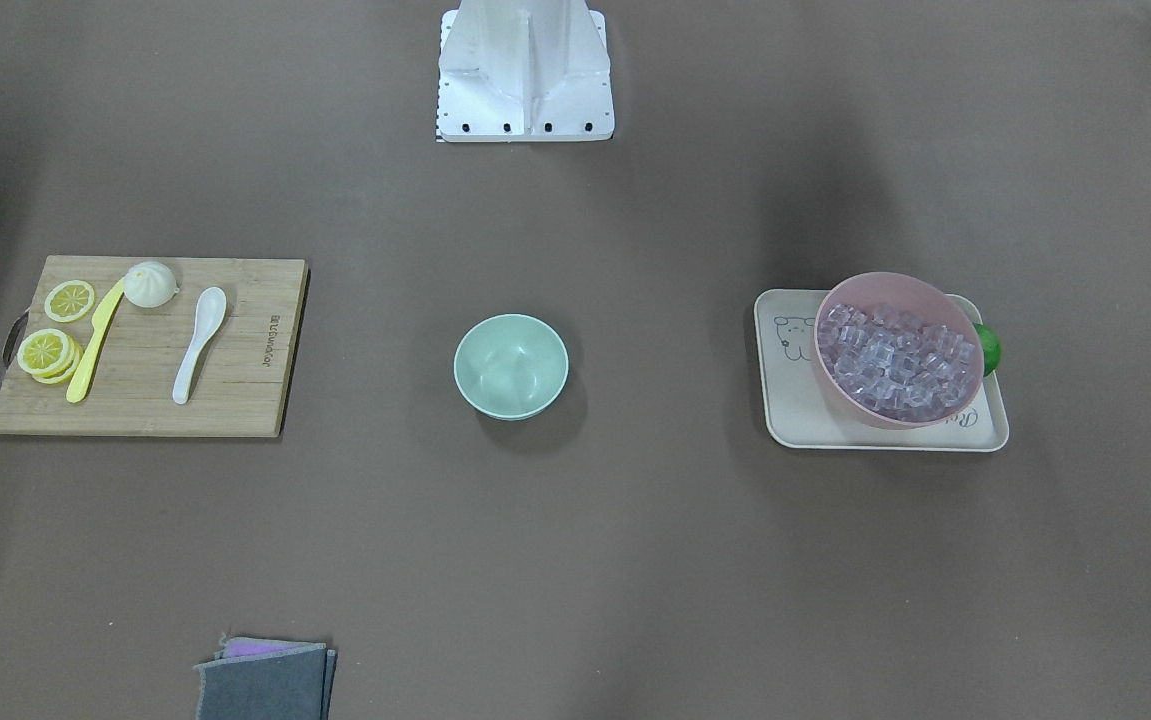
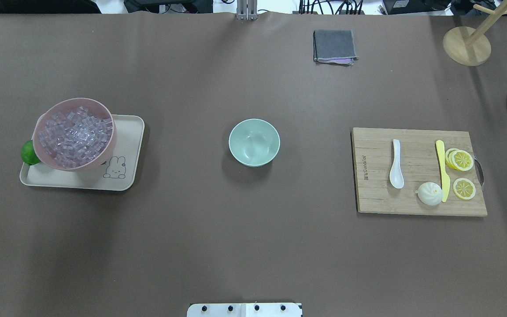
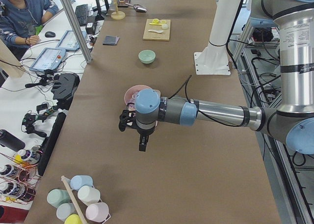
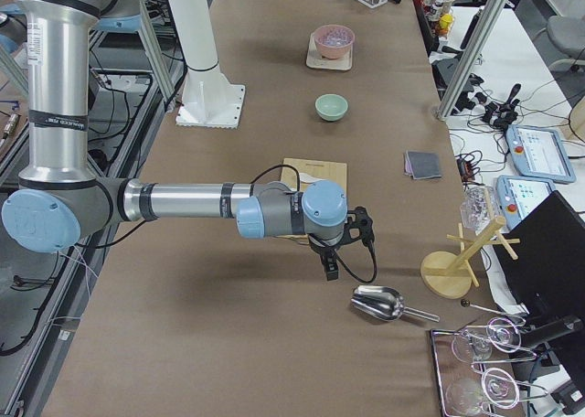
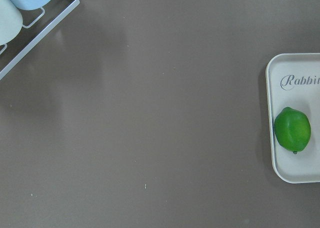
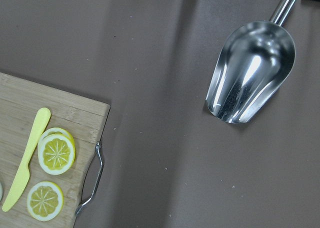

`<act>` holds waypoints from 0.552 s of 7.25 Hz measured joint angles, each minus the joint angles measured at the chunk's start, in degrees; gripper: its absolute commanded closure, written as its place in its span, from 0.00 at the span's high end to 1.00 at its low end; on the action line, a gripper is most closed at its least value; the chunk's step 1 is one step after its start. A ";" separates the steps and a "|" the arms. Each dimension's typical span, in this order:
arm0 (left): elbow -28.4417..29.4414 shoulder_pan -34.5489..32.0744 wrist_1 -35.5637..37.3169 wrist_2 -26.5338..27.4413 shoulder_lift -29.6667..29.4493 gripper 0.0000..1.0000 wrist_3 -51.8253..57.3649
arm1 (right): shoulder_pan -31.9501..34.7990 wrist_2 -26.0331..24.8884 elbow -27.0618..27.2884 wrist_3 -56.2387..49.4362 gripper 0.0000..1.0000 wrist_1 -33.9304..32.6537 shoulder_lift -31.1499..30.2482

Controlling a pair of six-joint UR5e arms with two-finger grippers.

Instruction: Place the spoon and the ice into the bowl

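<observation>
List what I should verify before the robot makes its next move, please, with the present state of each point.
1. Bowl upright and empty: ok.
2. Spoon lying free on cutting board, apart from yellow knife: ok.
3. Ice heaped in pink bowl, uncovered: ok.
4. Left gripper and right gripper open: cannot tell.
5. Grippers above spoon or ice: not ok, the wrist views show neither.

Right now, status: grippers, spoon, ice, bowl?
Left gripper, right gripper out wide, jaws unreadable. Spoon on board, ice in pink bowl. Green bowl empty.
</observation>
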 measured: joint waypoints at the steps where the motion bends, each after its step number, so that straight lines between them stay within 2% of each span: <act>1: 0.12 0.03 -1.80 -0.97 0.16 0.98 -0.02 | -0.22 0.68 0.00 -0.02 1.00 0.36 0.03; 4: 0.30 0.19 -5.34 -2.91 0.51 0.98 -0.17 | -1.51 1.60 -0.20 0.09 1.00 4.29 -0.06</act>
